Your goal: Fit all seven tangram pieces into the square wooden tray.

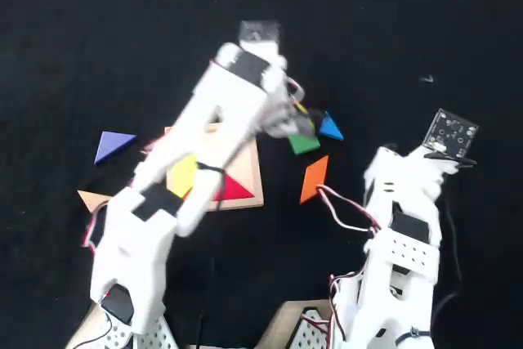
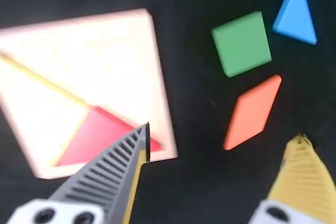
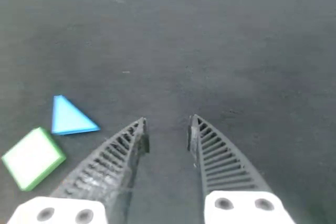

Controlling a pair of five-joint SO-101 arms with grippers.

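Observation:
The square wooden tray [image 1: 245, 155] holds a yellow triangle [image 1: 181, 176] and a red triangle [image 1: 235, 190]. A green square [image 1: 304, 144], a blue triangle [image 1: 330, 127] and an orange parallelogram [image 1: 314, 177] lie just right of it. A purple triangle [image 1: 113, 145] and a tan triangle [image 1: 94, 199] lie to its left. My left gripper [image 2: 223, 140] hangs wide open and empty above the cloth between the tray and the green square. My right gripper [image 3: 168, 135] stands open and empty over bare cloth, right of the blue triangle [image 3: 71, 116] and green square [image 3: 32, 157].
The left arm [image 1: 212, 136] reaches across the tray and hides much of it in the high view. The right arm [image 1: 404, 226] stands at the right. Black cloth covers the table, with open room at the back and far right.

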